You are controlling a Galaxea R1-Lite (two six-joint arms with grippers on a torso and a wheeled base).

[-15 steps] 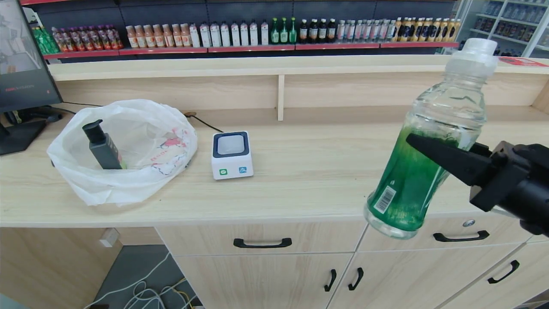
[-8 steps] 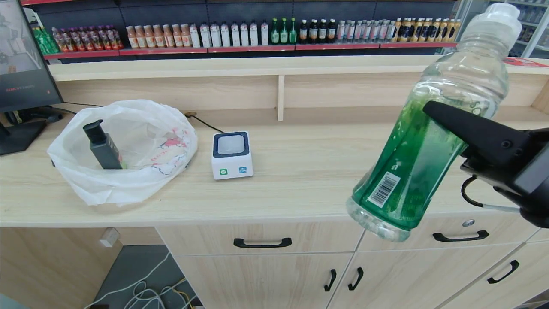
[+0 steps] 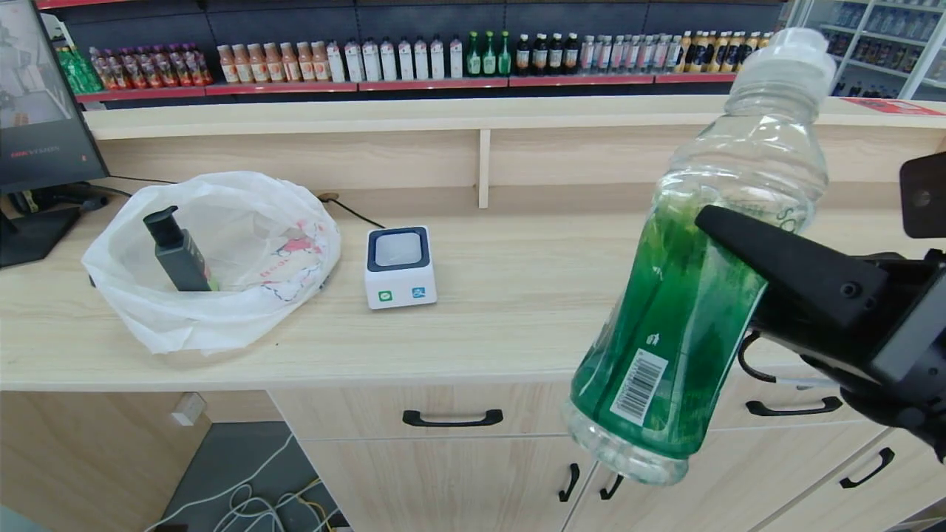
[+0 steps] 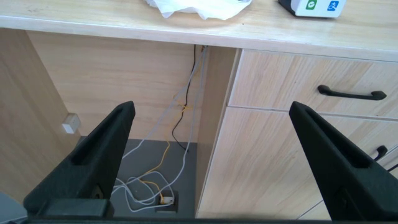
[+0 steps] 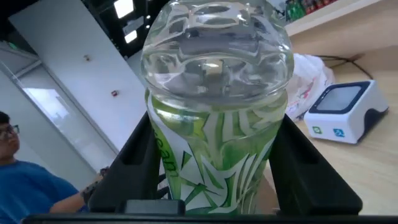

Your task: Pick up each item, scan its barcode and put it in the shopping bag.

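Note:
My right gripper (image 3: 728,244) is shut on a clear bottle with a green label (image 3: 695,295), held tilted in the air at the right, above the counter's front edge; its barcode (image 3: 639,386) faces the head camera. In the right wrist view the bottle (image 5: 217,124) sits between the two black fingers, side toward the camera. A white barcode scanner (image 3: 400,267) stands mid-counter, also seen as the scanner (image 5: 345,112). The white shopping bag (image 3: 222,258) lies open at the left with a dark pump bottle (image 3: 176,251) inside. My left gripper (image 4: 208,162) hangs open below the counter edge, before the cabinet fronts.
A monitor (image 3: 41,96) stands at the counter's far left. A raised wooden ledge (image 3: 480,122) runs along the back, with shelves of drinks (image 3: 443,55) behind. Drawers with black handles (image 3: 452,419) are below the counter. Cables lie on the floor (image 4: 155,186).
The right gripper has lifted the bottle and carried it left and nearer the camera, turning it so the barcode shows larger. Bag and scanner have not moved.

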